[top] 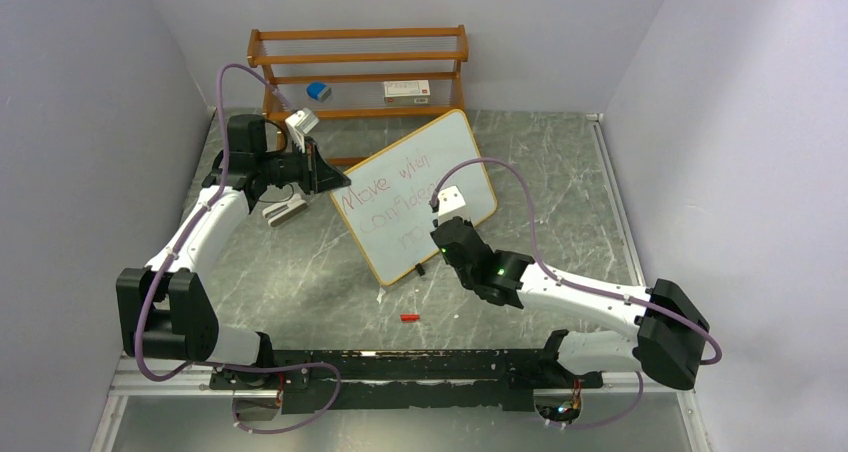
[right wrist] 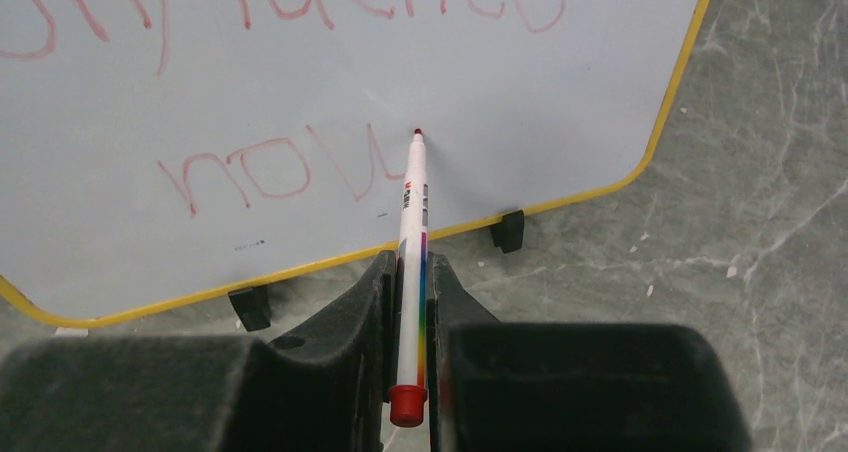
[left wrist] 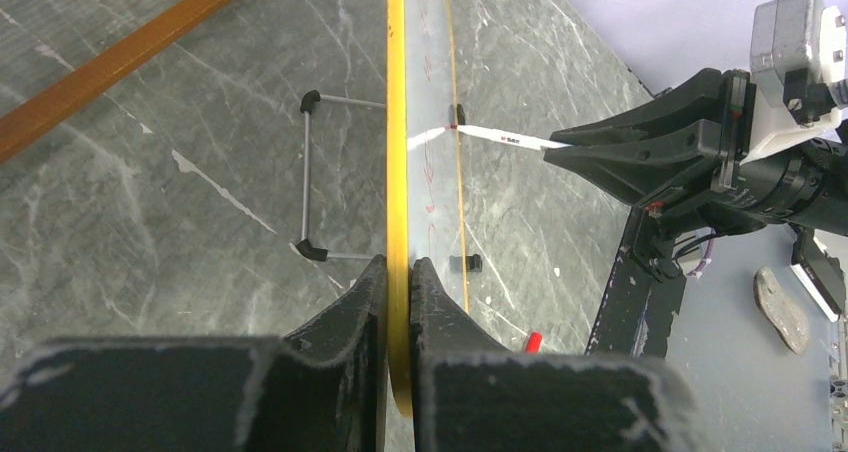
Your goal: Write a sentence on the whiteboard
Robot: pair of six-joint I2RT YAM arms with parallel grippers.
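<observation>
The whiteboard (top: 455, 147) stands tilted on the table, with a yellow frame and red writing in three lines. My left gripper (top: 335, 180) is shut on its upper left edge. In the left wrist view that yellow edge (left wrist: 397, 122) runs straight between my left gripper's (left wrist: 398, 272) closed jaws. My right gripper (top: 440, 234) is shut on a white marker (right wrist: 412, 222) with a rainbow stripe and a red end. The marker's red tip rests on the whiteboard (right wrist: 500, 92) just right of the letters in the lowest line. The left wrist view also shows the marker (left wrist: 510, 139) meeting the board.
A brown slatted rack (top: 360, 60) stands at the back, holding a blue item (top: 318, 91) and a white box (top: 406, 91). A red cap (top: 408, 317) lies in front of the board. A small grey block (top: 283, 210) lies near the left arm. A wire stand (left wrist: 310, 177) props the board from behind.
</observation>
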